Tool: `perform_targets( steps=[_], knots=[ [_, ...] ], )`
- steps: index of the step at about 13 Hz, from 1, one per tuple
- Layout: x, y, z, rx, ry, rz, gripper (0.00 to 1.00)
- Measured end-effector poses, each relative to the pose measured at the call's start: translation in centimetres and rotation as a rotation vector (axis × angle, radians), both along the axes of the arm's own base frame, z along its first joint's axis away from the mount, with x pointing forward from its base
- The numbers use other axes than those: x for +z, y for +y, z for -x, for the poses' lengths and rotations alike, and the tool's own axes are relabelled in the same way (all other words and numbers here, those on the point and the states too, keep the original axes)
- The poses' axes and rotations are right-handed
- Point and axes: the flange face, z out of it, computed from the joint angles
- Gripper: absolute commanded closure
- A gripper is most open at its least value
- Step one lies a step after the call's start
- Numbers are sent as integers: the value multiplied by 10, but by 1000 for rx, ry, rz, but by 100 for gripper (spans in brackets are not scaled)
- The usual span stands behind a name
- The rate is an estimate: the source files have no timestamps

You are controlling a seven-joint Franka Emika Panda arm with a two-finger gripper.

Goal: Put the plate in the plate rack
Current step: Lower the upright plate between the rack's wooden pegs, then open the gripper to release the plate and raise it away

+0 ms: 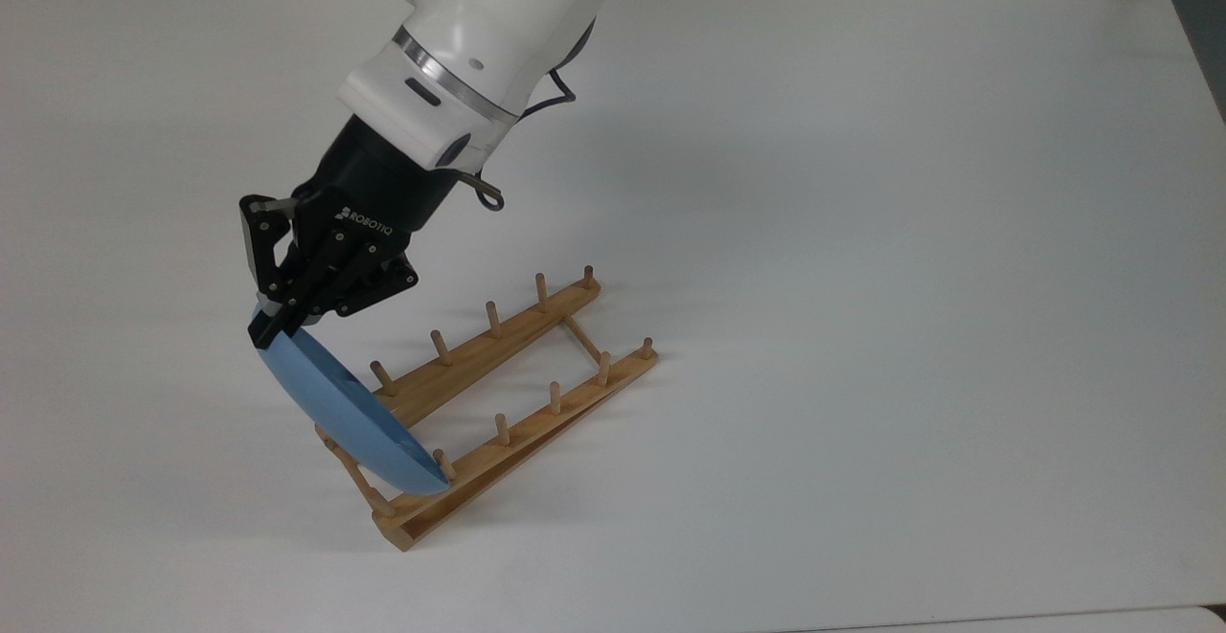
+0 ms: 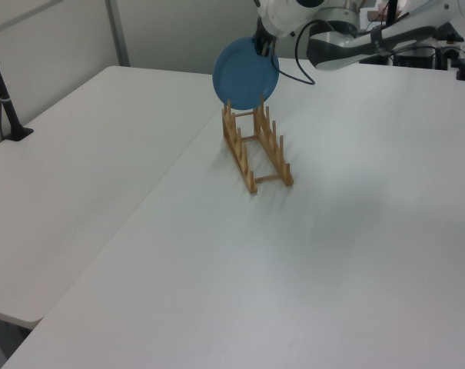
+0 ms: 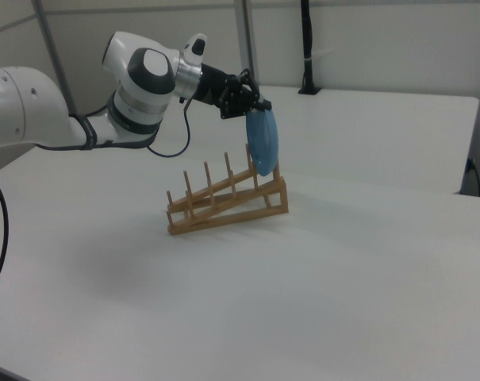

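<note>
- The wide white surface [image 1: 862, 231] carried the light-brown wooden pegged plate rack [image 1: 498, 403].
- The black two-finger tool [image 1: 271, 325] was clenched on the rim of the round light-blue glossy plate [image 1: 345, 418], held on edge over the rack's end at the top view's left.
- The tool's body read "ROBOTIQ".

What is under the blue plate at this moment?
Under the plate, held on edge by the gripper, is one end of the wooden rack on the white table. The plate hides some pegs there; whether it touches the rack is unclear.
</note>
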Motion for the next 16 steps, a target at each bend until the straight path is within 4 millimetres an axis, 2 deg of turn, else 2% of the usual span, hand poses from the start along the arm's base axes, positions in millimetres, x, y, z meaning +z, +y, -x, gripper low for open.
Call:
perform_targets(
  steps=[4, 6, 7, 9, 10, 14, 16],
  knots=[
    [-12, 2, -3, 6, 19, 26, 100],
    [-17, 7, -4, 15, 26, 29, 80],
    [-19, 10, -5, 19, 28, 27, 52],
    [-22, 18, -5, 20, 17, 8, 32],
    [-23, 22, -5, 16, 7, -7, 0],
    [-24, 33, -6, -29, -63, -88, 0],
    [-13, 56, -6, -82, -179, -226, 0]
  ],
)
